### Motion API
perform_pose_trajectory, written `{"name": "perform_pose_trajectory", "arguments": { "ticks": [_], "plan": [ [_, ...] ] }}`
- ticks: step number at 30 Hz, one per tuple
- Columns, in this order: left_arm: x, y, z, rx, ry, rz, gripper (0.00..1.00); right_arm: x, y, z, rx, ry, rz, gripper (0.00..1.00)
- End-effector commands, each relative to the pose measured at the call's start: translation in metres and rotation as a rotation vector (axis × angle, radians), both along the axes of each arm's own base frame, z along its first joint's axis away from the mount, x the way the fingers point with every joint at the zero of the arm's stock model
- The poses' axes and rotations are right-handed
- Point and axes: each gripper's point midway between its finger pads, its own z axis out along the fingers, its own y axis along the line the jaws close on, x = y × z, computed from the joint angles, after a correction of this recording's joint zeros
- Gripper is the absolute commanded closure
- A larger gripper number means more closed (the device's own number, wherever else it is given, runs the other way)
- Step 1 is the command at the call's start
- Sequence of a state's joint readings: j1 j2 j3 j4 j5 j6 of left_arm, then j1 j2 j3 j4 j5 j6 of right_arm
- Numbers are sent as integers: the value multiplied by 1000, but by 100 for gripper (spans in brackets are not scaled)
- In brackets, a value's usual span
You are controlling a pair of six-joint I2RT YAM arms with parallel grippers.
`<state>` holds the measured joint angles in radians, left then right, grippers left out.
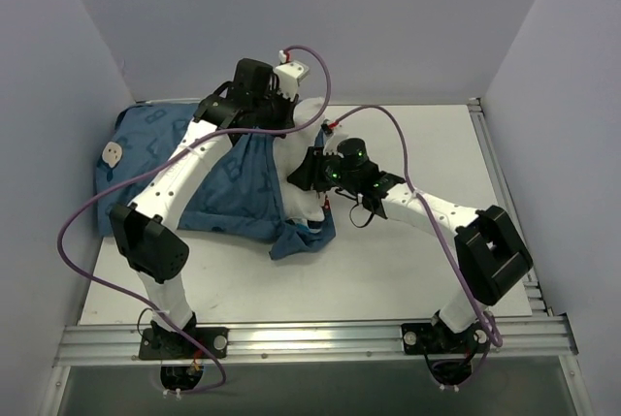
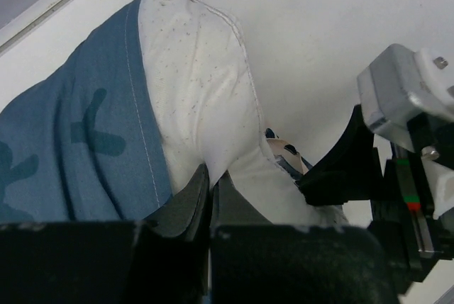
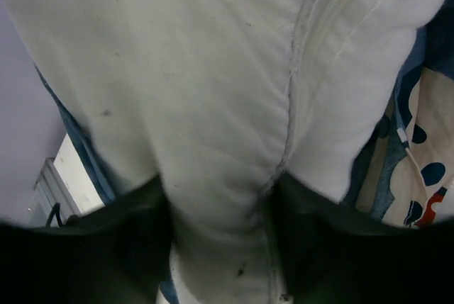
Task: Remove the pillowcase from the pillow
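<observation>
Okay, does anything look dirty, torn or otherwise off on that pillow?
The pillow has small dark specks scattered over its white fabric, clearest in the left wrist view, so it looks soiled. No tear shows. The pillowcase lies bunched, only partly pulled off.

My left arm (image 1: 184, 169) and right arm (image 1: 437, 210) share white links, black joints and purple cables (image 1: 73, 222); green lights (image 1: 335, 172) dot the right wrist.
</observation>
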<state>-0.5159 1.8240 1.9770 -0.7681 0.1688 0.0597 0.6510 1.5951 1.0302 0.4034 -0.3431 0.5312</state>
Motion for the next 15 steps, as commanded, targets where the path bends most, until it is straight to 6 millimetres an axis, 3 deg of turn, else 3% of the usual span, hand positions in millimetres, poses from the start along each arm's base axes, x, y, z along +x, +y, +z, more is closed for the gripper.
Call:
{"name": "perform_pose_trajectory", "arguments": {
  "ticks": [1, 2, 3, 6, 11, 14, 15],
  "plan": [
    [0, -21, 71, -156, -169, -71, 98, -5, 19, 8, 95, 37, 40, 64],
    [-2, -21, 68, -143, -166, -84, 98, -5, 20, 8, 100, 43, 39, 77],
    [-4, -21, 64, -130, -154, -103, 80, -5, 20, 10, 108, 49, 34, 100],
    [-16, -15, 55, -70, -120, -149, 6, -3, 16, 12, 127, 73, -3, 100],
    [-53, 17, 56, -10, -45, -233, 6, 0, 9, 9, 156, 134, -68, 100],
    [-79, 67, 52, 44, 34, -216, 6, 4, 3, 10, 190, 161, -95, 100],
    [-96, 88, 51, 66, 68, -193, 6, 6, 2, 10, 199, 168, -102, 100]
  ]
}}
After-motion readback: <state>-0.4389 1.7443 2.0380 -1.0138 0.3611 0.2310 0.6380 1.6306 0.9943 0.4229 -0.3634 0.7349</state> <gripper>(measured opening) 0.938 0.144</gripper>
